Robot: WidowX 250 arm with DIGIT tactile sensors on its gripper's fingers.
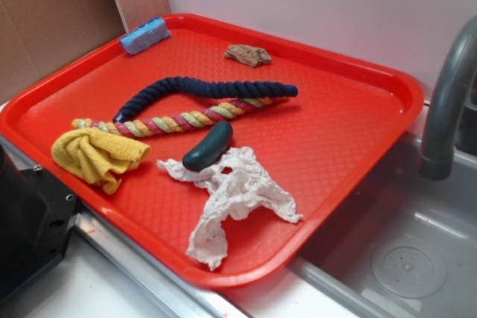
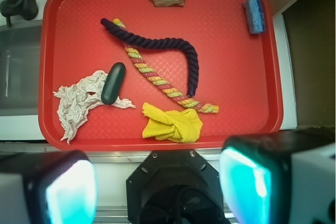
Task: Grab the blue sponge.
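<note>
The blue sponge (image 1: 145,35) is a small light-blue block lying in the far left corner of the red tray (image 1: 339,135). In the wrist view the sponge (image 2: 254,14) sits at the tray's top right corner. My gripper (image 2: 157,187) shows only in the wrist view, at the bottom of the frame. It hangs high above the counter just outside the tray's near rim. Its two cyan pads (image 2: 71,195) stand wide apart with nothing between them. The sponge is far from the gripper, across the tray (image 2: 231,77).
On the tray lie a dark navy rope (image 1: 209,88), a striped multicolour rope (image 1: 179,119), a yellow cloth (image 1: 97,154), a dark green pickle (image 1: 209,145), crumpled white paper (image 1: 231,195) and a small brown piece (image 1: 248,54). A sink with a grey faucet (image 1: 447,102) is at the right.
</note>
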